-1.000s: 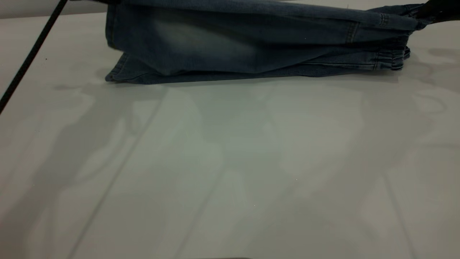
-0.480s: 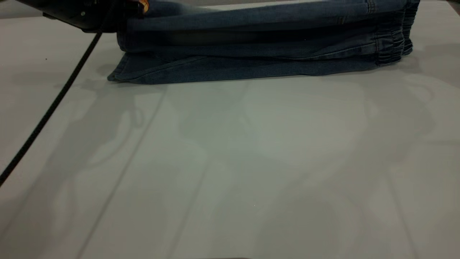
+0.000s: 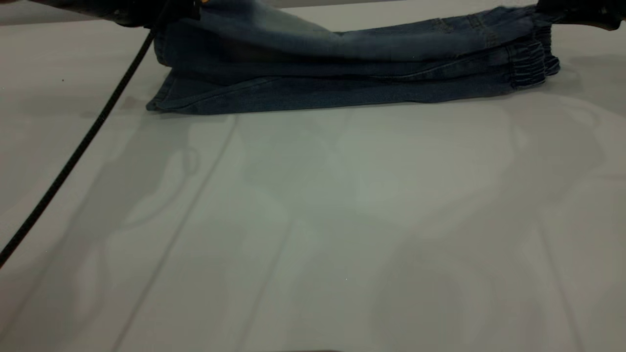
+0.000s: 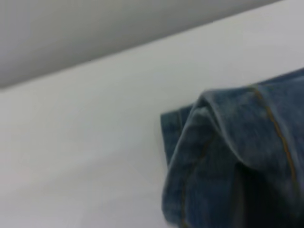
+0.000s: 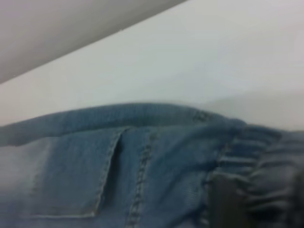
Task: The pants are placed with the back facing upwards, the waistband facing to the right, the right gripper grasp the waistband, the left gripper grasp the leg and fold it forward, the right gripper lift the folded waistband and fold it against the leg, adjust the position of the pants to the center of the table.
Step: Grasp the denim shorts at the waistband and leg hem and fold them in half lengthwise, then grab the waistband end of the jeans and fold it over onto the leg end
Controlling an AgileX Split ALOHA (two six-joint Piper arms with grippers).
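Note:
The blue denim pants [image 3: 342,73] lie doubled lengthwise at the far side of the white table [image 3: 313,220], with the gathered waistband [image 3: 528,66] at the right. My left gripper [image 3: 181,7] is at the top left corner, letting go of the upper layer's leg end [image 4: 228,142] a little above the lower layer. At the top right, my right gripper [image 3: 552,10] is letting go of the upper waistband [image 5: 266,156], with a dark finger [image 5: 228,199] pressed on the ruffles. A back pocket [image 5: 71,175] shows beside it. The printed leg is not visible.
A black cable [image 3: 73,151] runs slanting from the left gripper down across the table's left side. The bare tabletop stretches in front of the pants, with arm shadows on it. The table's far edge lies just behind the pants.
The raised upper half of the pants has come down onto the lower half and now sags in the middle. The left gripper dropped into view, and the right gripper now shows at the waistband.

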